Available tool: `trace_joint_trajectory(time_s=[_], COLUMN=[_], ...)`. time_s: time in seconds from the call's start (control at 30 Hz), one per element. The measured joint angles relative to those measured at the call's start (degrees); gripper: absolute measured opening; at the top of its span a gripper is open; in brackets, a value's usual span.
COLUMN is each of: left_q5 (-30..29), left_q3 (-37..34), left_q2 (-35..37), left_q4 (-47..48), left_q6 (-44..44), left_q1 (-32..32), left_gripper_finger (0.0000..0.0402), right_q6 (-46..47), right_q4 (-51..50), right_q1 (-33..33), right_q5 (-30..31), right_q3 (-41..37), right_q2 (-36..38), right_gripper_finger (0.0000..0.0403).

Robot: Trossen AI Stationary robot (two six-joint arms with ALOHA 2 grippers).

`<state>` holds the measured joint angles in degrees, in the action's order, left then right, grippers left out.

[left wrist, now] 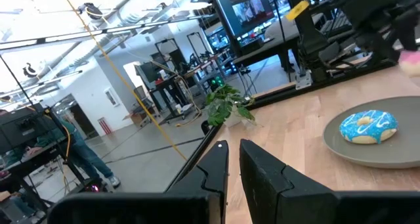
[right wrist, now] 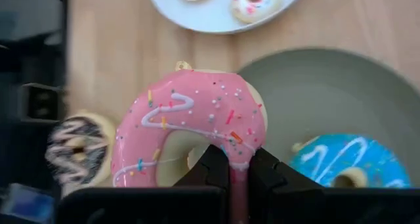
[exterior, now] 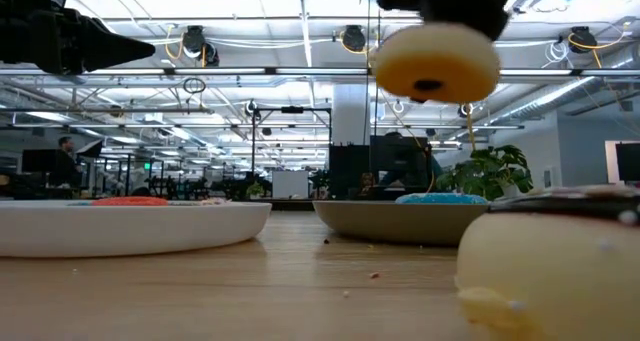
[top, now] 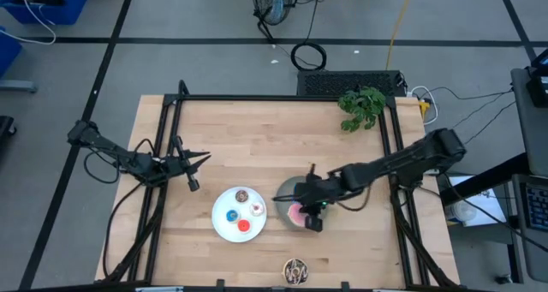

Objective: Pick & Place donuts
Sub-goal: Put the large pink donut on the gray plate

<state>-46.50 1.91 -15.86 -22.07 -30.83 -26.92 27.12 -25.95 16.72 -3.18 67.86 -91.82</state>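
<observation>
My right gripper [right wrist: 237,175] is shut on the pink sprinkled donut [right wrist: 190,129] and holds it above the grey plate's [right wrist: 328,92] near-left rim. In the low view its tan underside [exterior: 435,66] hangs high. The blue sprinkled donut [right wrist: 348,161] lies in the grey plate [top: 291,189]. Four tiny donuts (blue [top: 231,215], red [top: 243,225], whitish-pink [top: 257,209], brown [top: 242,194]) lie on the white plate [top: 221,223]. The chocolate donut [top: 295,271] rests flat on the table near its near edge. My left gripper [top: 193,162] waits slightly open over the table's left part. My right gripper pinches the pink donut's ring band [right wrist: 239,142] between its two fingers. One finger [right wrist: 213,165] stands at the hole's side and the other [right wrist: 266,171] on the outer edge. The fingers come from above. The donut is lifted clear and sits tilted.
A green plant sprig [top: 361,105] lies at the table's far right. A black frame [top: 171,121] runs along the table's edges. Bare wood lies between the left gripper and the plates and across the far half. A person [left wrist: 72,145] stands in the room beyond the table.
</observation>
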Motion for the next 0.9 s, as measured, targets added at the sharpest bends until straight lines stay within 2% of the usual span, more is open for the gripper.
trace_joint_trajectory(time_s=[0.1, 0.2, 0.5, 0.9], left_q5=[-0.01, 0.00, -0.02, 0.00], left_q3=[0.00, 0.00, 0.00, 0.00], left_q2=[0.00, 0.00, 0.01, 0.02], left_q4=[0.05, 0.05, 0.15, 0.88], left_q6=[-0.02, -0.17, -0.20, -0.28], left_q1=[0.00, 0.00, 0.00, 0.00], left_gripper_finger=[0.0047, 0.0047, 0.0047, 0.0047], right_q6=[-1.78, -4.07, -4.31, -4.27], right_q4=[-3.22, -1.19, 1.23, 3.04], right_q1=[-1.37, -2.42, -5.82, -6.24], right_q5=[-0.09, -1.54, -1.42, -1.78], right_q3=[4.59, 6.35, 6.53, 6.51], right_q2=[-4.50, -7.74, -13.32, -17.81], right_gripper_finger=[0.0008, 0.0008, 0.0008, 0.0008])
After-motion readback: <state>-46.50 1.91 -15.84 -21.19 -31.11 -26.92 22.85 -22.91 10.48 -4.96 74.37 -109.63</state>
